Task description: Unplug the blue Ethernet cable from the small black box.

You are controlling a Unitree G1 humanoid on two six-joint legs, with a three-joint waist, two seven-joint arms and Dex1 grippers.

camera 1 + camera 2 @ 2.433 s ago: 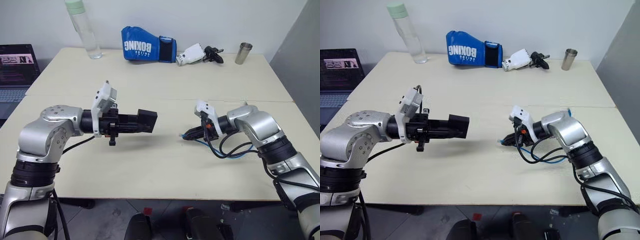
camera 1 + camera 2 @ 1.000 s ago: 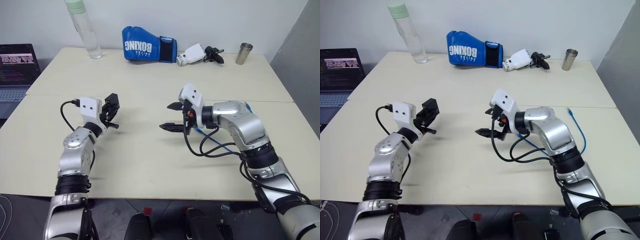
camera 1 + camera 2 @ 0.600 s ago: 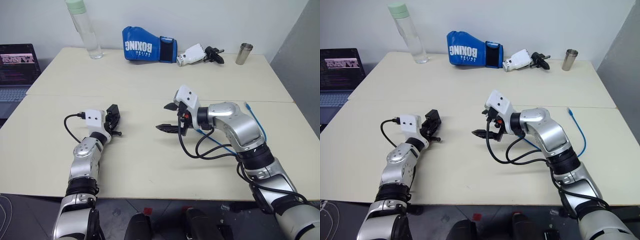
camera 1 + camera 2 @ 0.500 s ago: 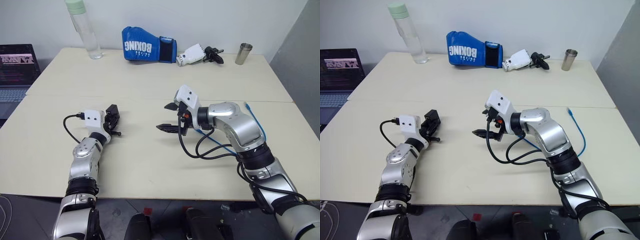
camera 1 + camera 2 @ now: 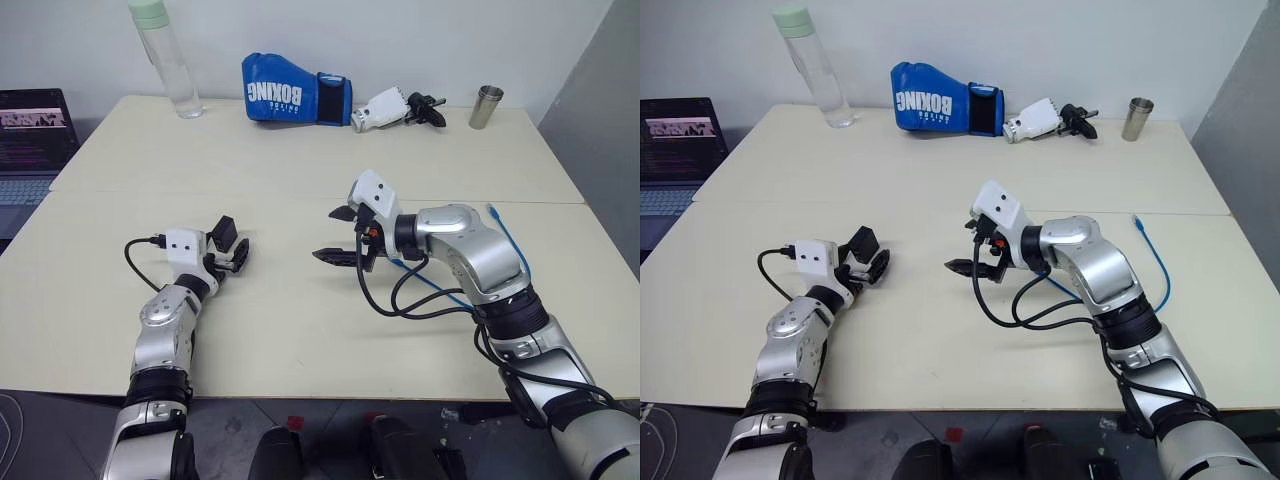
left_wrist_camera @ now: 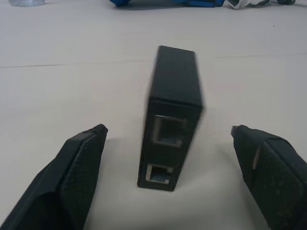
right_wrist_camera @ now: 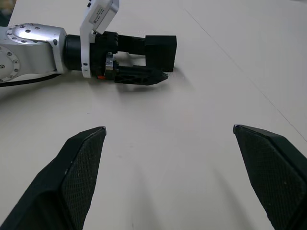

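Note:
The small black box (image 6: 172, 115) stands on its narrow edge on the table, its two ports facing my left wrist and both empty. My left gripper (image 5: 231, 249) is open, with a finger (image 6: 79, 172) on each side of the box and a gap to it on both sides. The blue Ethernet cable (image 5: 511, 244) lies loose on the table at the right, behind my right forearm, its plug end (image 5: 492, 208) free. My right gripper (image 5: 336, 235) hovers open and empty over the middle of the table, pointing toward the left gripper (image 7: 144, 62).
Along the far edge stand a clear bottle (image 5: 166, 58), a blue boxing glove (image 5: 296, 91), a white-and-black tool (image 5: 398, 106) and a metal cup (image 5: 487, 106). A laptop (image 5: 32, 135) sits off the table's left side. Black arm cables (image 5: 410, 295) loop under my right forearm.
My left arm has sunk toward the table and its jaws have opened, letting go of the small black box, which now stands on the table. The right arm has risen a little and moved across, and its gripper has opened.

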